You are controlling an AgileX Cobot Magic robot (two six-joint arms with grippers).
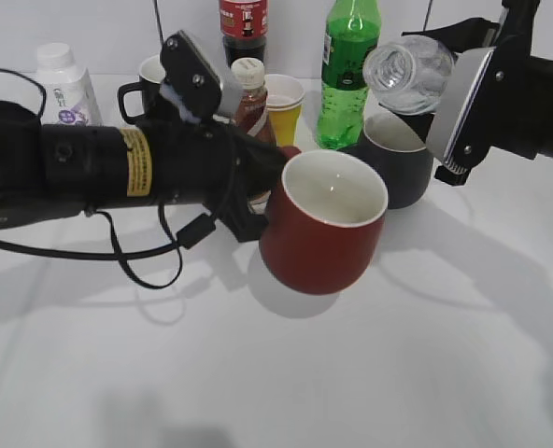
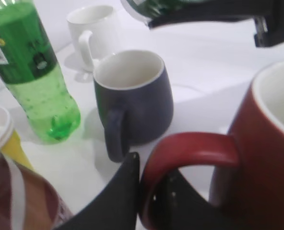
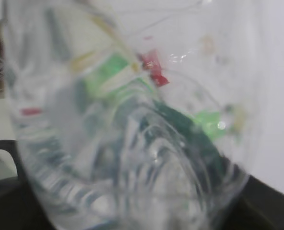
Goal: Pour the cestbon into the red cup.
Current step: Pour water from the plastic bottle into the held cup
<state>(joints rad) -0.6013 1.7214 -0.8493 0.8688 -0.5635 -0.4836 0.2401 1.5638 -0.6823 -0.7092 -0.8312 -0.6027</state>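
Observation:
My left gripper (image 1: 262,213) is shut on the handle of the red cup (image 1: 325,229) and holds it above the table, tilted, with its white inside facing up and right. In the left wrist view the jaws (image 2: 149,191) pinch the red handle (image 2: 195,143). My right gripper (image 1: 463,107) is shut on the cestbon (image 1: 409,70), which lies on its side high at the right, above and right of the cup. The clear ribbed bottle fills the right wrist view (image 3: 132,143), with its dark green label showing through.
A dark blue-grey mug (image 1: 395,163) stands just behind the red cup, with a green soda bottle (image 1: 348,75) beside it. At the back stand a paper cup (image 1: 284,101), a brown drink bottle (image 1: 251,98), a cola bottle (image 1: 243,28), a black mug (image 1: 144,89) and a white bottle (image 1: 63,84). A white mug (image 2: 91,33) shows in the left wrist view.

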